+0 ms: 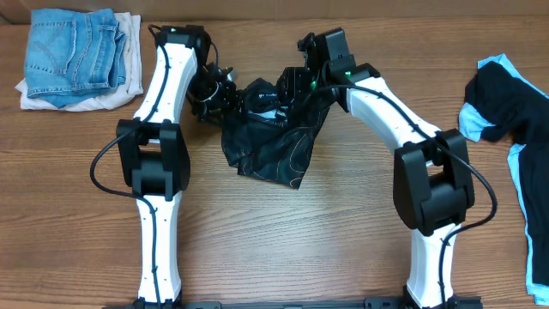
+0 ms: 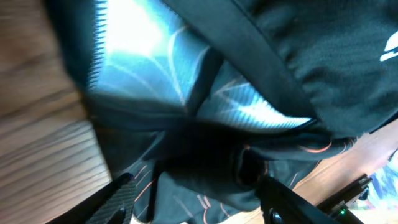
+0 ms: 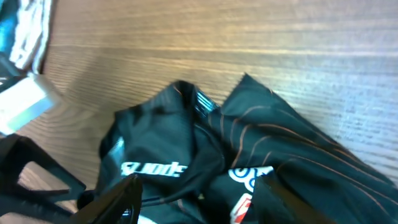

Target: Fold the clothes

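Note:
The clothes are a black jersey [image 1: 273, 137] with thin contour lines and coloured logos, bunched up at the middle of the table [image 1: 283, 240], and a black-and-light-blue garment [image 1: 510, 120] spread at the right edge. My left gripper [image 1: 219, 93] is at the jersey's upper left corner. In the left wrist view the jersey [image 2: 261, 74] fills the frame, and the left gripper [image 2: 196, 183] stands open with folds between its fingers [image 2: 118, 199]. My right gripper [image 1: 290, 86] is at the jersey's top. In the right wrist view it [image 3: 198, 182] hangs open just over the jersey's [image 3: 273, 143] logo print.
Folded blue jeans [image 1: 75, 50] lie on a pale garment [image 1: 129, 51] at the back left corner. Both arms reach in from the near edge and meet over the jersey. Bare wood lies in front of the jersey and between it and the right-hand garment.

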Controlling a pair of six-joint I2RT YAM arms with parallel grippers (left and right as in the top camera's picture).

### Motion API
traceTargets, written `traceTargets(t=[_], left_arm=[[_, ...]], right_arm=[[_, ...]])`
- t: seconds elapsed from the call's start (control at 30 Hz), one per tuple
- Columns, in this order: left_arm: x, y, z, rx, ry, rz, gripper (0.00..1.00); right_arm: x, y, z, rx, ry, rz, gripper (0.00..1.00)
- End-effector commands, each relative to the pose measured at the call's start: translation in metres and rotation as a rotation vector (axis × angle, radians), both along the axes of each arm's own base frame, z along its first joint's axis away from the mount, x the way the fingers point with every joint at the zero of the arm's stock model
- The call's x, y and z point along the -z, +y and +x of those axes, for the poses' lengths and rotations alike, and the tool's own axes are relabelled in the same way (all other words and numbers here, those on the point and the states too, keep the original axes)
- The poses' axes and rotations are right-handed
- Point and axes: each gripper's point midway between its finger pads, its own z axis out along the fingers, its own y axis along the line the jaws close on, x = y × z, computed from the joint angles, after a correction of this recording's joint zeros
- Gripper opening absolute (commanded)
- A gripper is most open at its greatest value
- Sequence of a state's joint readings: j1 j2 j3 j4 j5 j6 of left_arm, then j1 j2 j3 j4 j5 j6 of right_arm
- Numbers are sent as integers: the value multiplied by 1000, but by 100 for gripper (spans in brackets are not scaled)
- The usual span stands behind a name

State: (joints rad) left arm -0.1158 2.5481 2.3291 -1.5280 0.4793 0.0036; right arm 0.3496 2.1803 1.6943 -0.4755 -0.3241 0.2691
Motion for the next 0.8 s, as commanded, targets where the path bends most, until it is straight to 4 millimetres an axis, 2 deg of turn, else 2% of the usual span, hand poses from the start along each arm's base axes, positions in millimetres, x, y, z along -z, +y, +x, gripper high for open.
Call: traceTargets(t=[0.0, 0.13, 0.27, 0.43, 0.63, 0.77], left_arm=[[-12, -23, -3, 45, -34, -53, 65], [-12, -31, -5, 64, -38, -53, 54], [-12, -33, -4, 68, -46, -54, 38], [-12, -33, -3, 68, -48, -55, 36], [-12, -33, -4, 69, -47, -55, 35], [-12, -33, -4, 69, -44, -54, 35]], right_arm=[[21, 3, -1, 8, 47, 7, 61], [24, 8, -2, -2, 49, 12, 57], [22, 9, 0, 12, 50, 28, 44], [20, 12, -1, 2, 49, 41, 43], [19, 19, -4, -15, 54, 57, 49], [19, 25, -7, -28, 55, 56, 60]])
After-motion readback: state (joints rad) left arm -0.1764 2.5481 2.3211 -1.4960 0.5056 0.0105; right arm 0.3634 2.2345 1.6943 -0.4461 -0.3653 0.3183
